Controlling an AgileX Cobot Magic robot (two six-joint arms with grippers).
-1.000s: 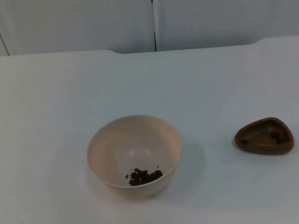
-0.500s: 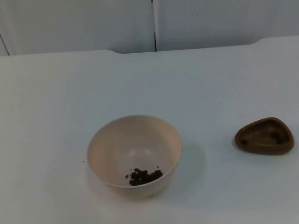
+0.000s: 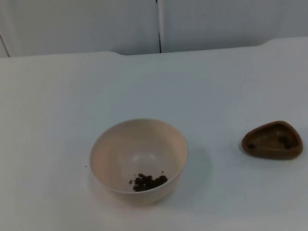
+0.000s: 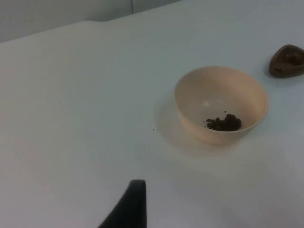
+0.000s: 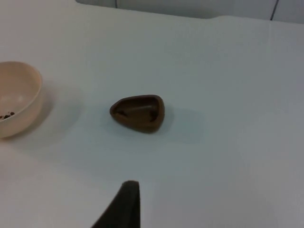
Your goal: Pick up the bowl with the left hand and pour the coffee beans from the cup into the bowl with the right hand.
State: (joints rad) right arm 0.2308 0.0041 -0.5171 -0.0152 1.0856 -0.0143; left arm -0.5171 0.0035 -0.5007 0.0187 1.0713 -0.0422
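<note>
**Beans in the bowl, cup set down on the right**

Down on the white table top sits the round cream-coloured bowl, upright and open to the camera, and there in its bottom lies a small dark heap of coffee beans, gathered against the near wall. The rest of the inside is bare. Well apart from it, over on the right side, stands the small brown rounded-triangle cup, upright too, with a couple of dark bits showing inside; whether they are beans I cannot tell. One tiny dark speck rests on the table just left of the bowl.

The left gripper looks onto the bowl from a distance, one black fingertip showing; how far its jaws stand apart I cannot tell. The right gripper faces the cup from well back, holding nothing visible, jaw gap likewise impossible to judge. Behind it all runs the grey partition wall.
</note>
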